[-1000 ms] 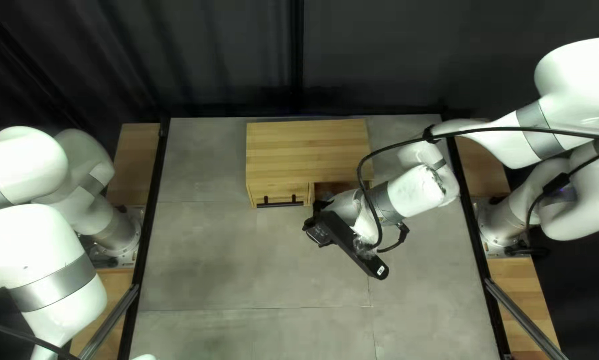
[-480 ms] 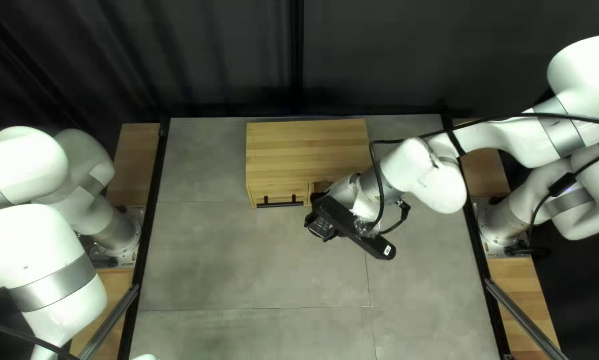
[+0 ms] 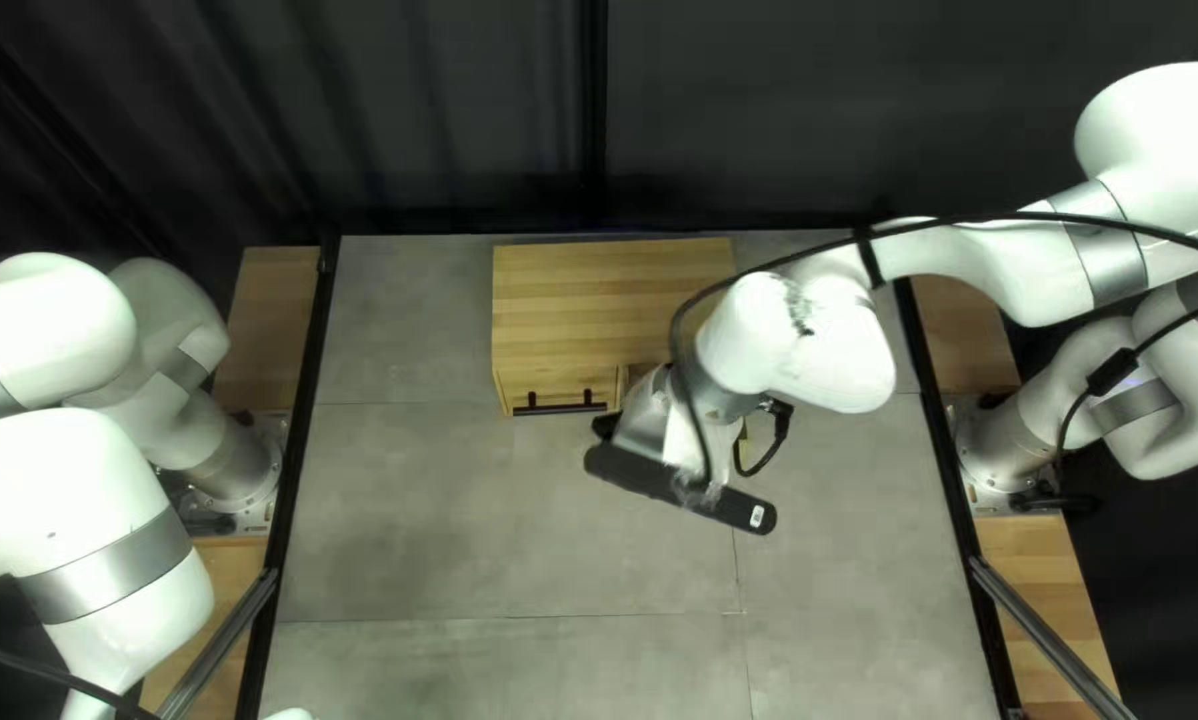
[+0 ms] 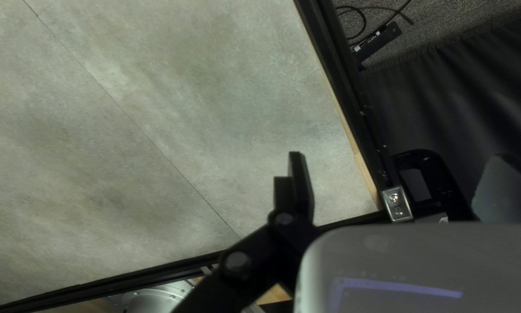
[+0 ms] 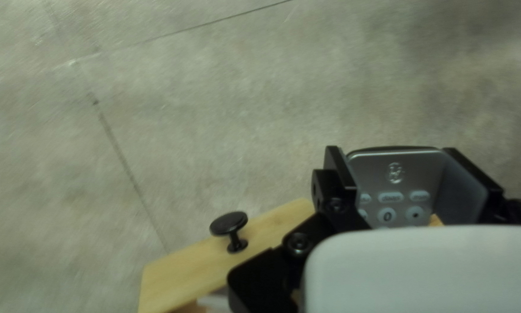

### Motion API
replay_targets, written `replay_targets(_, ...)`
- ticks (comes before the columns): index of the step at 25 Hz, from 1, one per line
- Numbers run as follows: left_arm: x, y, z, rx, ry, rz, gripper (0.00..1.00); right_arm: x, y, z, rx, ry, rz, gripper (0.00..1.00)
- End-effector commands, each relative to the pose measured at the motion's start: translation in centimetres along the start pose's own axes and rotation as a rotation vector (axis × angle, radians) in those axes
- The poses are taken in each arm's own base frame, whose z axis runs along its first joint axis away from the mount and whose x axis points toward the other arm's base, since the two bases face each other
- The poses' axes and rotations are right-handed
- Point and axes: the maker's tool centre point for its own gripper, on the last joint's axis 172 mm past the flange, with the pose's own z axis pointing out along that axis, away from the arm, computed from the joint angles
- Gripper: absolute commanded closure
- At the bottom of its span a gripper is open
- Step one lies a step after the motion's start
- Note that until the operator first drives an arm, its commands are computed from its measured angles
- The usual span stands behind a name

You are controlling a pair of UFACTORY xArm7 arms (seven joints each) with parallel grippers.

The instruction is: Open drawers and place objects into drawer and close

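Note:
In the top left view my right gripper is in front of the wooden drawer cabinet, its fingertips hidden. The right wrist view shows this gripper shut on a grey device with keys, one finger against each side. Beside it, below the device, a pulled-out wooden drawer front carries a black knob. The cabinet's left front drawer, with a black bar handle, is closed. My left gripper stands open with nothing between its fingers, in the left wrist view.
The grey table extends in front of the cabinet. A black frame rail borders it in the left wrist view, with a dark curtain beyond. The right arm's black cable loops over the cabinet's right side.
My right wrist has turned and shifted slightly left in the top left view. The keyed device, visible there half a second ago, is now hidden under the gripper. My left arm has not moved.

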Motion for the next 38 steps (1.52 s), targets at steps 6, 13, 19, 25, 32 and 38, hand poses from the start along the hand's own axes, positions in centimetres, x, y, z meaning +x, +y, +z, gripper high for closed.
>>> replay_targets(6,0.0,0.0,0.0,0.000,0.000,0.000,0.00,0.7,-3.2,-1.0,0.051,0.019,-0.082,1.00)
replay_targets(13,0.0,0.0,0.0,0.000,0.000,0.000,0.00,0.7,-3.2,-1.0,0.051,0.019,-0.082,1.00)
replay_targets(19,0.0,0.0,0.0,0.000,0.000,0.000,0.00,0.7,-3.2,-1.0,0.051,0.019,-0.082,1.00)
replay_targets(25,0.0,0.0,0.0,0.000,0.000,0.000,0.00,0.7,-3.2,-1.0,0.051,0.019,-0.082,1.00)
replay_targets(32,0.0,0.0,0.0,0.000,0.000,0.000,0.00,0.7,-3.0,-1.9,0.035,0.017,-0.144,1.00)
replay_targets(38,0.0,0.0,0.0,0.000,0.000,0.000,0.00,-0.4,-2.8,-4.0,0.070,0.164,-0.256,1.00)
